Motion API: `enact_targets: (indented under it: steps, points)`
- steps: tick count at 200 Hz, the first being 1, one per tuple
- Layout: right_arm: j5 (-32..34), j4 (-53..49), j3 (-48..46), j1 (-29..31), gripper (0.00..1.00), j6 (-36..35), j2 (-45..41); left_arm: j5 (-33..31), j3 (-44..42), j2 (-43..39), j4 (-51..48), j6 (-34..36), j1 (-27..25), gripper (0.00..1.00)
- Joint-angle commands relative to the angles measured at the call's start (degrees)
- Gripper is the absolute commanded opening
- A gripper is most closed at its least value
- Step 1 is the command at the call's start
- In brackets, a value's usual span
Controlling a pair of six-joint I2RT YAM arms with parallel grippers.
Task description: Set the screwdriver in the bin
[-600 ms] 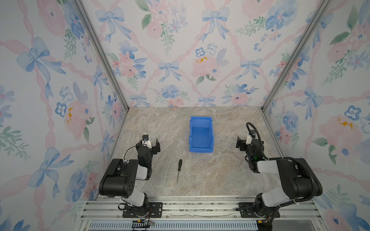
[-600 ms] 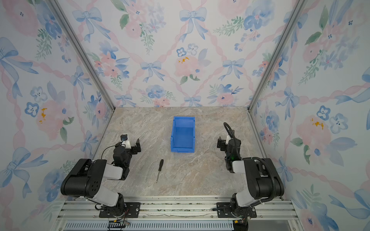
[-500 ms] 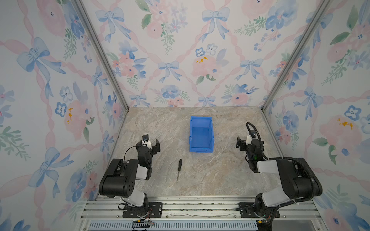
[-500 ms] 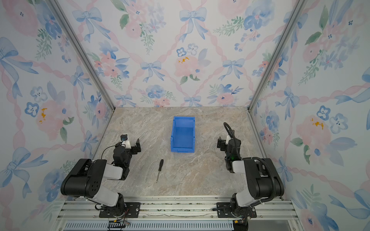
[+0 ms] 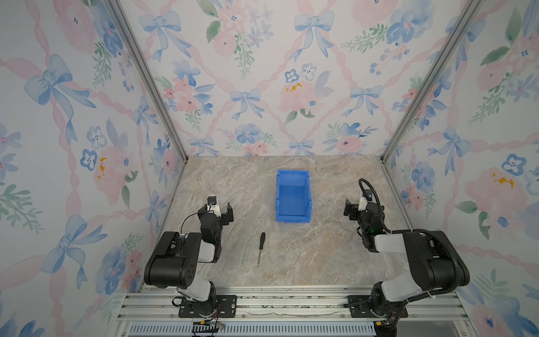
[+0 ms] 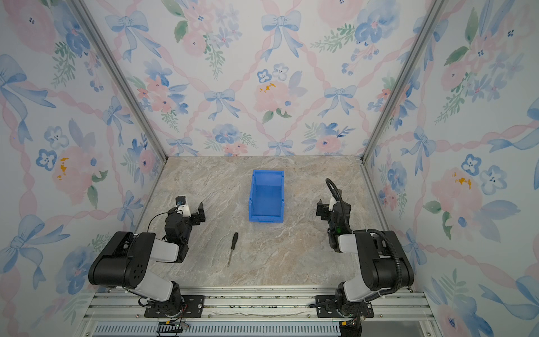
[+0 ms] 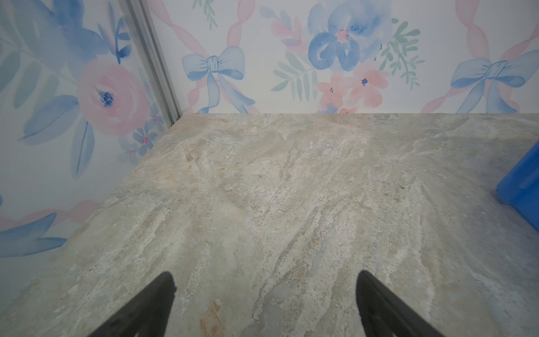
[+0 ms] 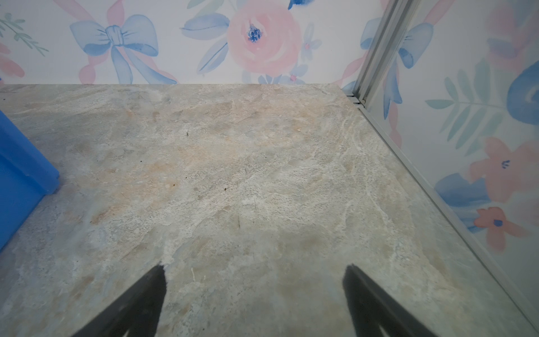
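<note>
Blue plastic forms the bin, which stands near the middle of the marbled surface in both top views, low lip toward the arm bases.

Top views:
- The screwdriver lies flat on the surface, outside the bin and apart from its low lip, on the near side and slightly to the left.
- The black handle points toward the bin. The metal shaft points toward the rail at the front edge.
- The left claw sits low over the surface to the left of the bin, jaws apart, holding nothing. The screwdriver lies near this arm but does not touch it.
- The right claw sits to the right of the bin, well apart from the screwdriver.

Left wrist view:
- The two fingers stand wide apart over bare surface, with nothing between them.
- A corner of the bin shows at the frame edge.
- The screwdriver is out of frame.

Right wrist view:
- The fingers of the right claw also stand wide apart, with nothing between them.
- A wall of the bin shows at the opposite frame edge.
- Floral wallpaper backs the surface.
</note>
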Motion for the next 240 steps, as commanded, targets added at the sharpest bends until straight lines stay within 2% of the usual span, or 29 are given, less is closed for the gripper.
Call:
enact_targets:
  steps: [1, 145, 169, 209, 240]
  points:
    - [-0.6, 0.2, 0.4, -0.6, 0.97, 0.2, 0.6, 0.6, 0.3, 0.5, 1.2, 1.0, 0.0, 0.97]
    - [-0.6, 0.2, 0.4, -0.6, 0.97, 0.1, 0.6, 1.9, 0.9, -0.1, 0.5, 1.6, 0.0, 0.97]
    - [-0.5, 0.2, 0.4, -0.6, 0.97, 0.2, 0.6, -1.8, 3.9, -4.2, -8.9, 0.5, 0.1, 0.98]
    - [-0.6, 0.2, 0.4, -0.6, 0.97, 0.1, 0.6, -3.4, 13.1, -13.0, -38.1, -1.5, 0.0, 0.97]
    - [-0.6, 0.2, 0.4, -0.6, 0.97, 0.2, 0.6, -7.2, 17.9, -21.8, -56.6, -8.7, -1.2, 0.98]
